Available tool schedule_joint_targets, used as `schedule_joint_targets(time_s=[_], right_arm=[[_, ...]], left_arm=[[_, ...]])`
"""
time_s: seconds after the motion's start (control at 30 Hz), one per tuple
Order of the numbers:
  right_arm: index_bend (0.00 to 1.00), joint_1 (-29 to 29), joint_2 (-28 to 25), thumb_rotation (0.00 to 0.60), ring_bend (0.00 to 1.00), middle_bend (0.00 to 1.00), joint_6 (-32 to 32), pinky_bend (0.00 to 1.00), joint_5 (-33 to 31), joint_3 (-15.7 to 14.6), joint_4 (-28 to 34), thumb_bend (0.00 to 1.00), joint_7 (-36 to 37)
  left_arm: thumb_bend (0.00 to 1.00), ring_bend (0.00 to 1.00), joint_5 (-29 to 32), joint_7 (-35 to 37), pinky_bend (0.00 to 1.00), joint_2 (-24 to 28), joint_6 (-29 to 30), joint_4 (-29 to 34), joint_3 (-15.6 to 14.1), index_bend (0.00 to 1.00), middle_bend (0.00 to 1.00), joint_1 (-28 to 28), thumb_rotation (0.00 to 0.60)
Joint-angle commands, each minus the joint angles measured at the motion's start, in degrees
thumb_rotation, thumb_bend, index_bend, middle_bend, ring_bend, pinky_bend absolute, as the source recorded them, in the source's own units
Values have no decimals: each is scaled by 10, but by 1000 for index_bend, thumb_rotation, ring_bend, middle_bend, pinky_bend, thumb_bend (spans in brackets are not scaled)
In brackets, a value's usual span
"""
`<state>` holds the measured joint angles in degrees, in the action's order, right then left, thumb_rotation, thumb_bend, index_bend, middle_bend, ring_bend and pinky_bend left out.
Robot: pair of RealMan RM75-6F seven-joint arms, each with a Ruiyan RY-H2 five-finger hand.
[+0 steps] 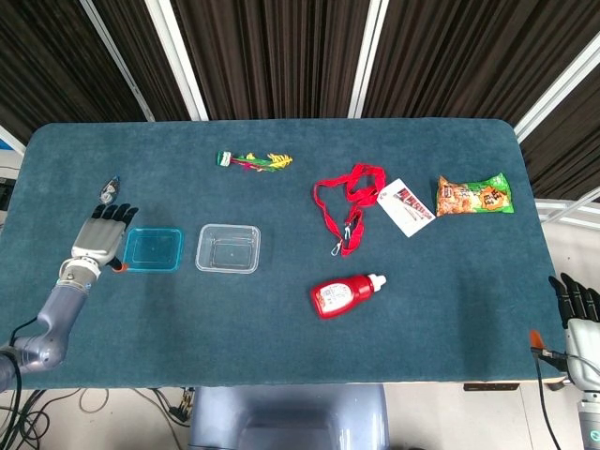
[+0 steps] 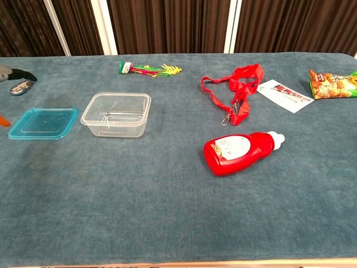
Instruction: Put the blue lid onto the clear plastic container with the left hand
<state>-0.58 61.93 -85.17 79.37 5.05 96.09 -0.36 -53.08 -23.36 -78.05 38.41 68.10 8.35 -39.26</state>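
The left hand [image 1: 101,238] is down at table level just beside the outer edge of the blue lid [image 1: 152,249], fingers spread and holding nothing; the lid lies flat on the worktop [image 1: 281,319], next to the clear container [image 1: 228,247] and not touching it. Because the lid is thin and flush with the cloth, the fingers may slide over it or push it against the container, shifting both. The right hand [image 1: 577,319] is held open in the air by the worktop's near right corner.

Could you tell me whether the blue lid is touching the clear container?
Apart. The chest view shows bare cloth between the blue lid and the clear container.
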Motion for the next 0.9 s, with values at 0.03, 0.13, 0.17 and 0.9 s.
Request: schedule_joint_targets(time_s=[0.03,0.13,0.17,0.9], right_arm=[[56,0,0,600,32,39,1,0,-2,1,0,394,-1],[57,0,1,600,32,39,2,0,-4,1,0,394,-3],[57,0,1,600,32,39,2,0,-4,1,0,394,-4],[57,0,3,600,32,39,3,0,-9,4,0,393,-10]], left_arm=[[73,0,-1,3,0,-11,-11,-15,-4,0,24,-10,600],[72,0,-3,8,0,-18,-18,-25,-8,0,27,-16,600],[72,0,-3,9,0,-19,-19,-27,-9,0,27,-18,600],[73,0,-28,68,0,-35,-53,-31,-29,0,5,-38,600]])
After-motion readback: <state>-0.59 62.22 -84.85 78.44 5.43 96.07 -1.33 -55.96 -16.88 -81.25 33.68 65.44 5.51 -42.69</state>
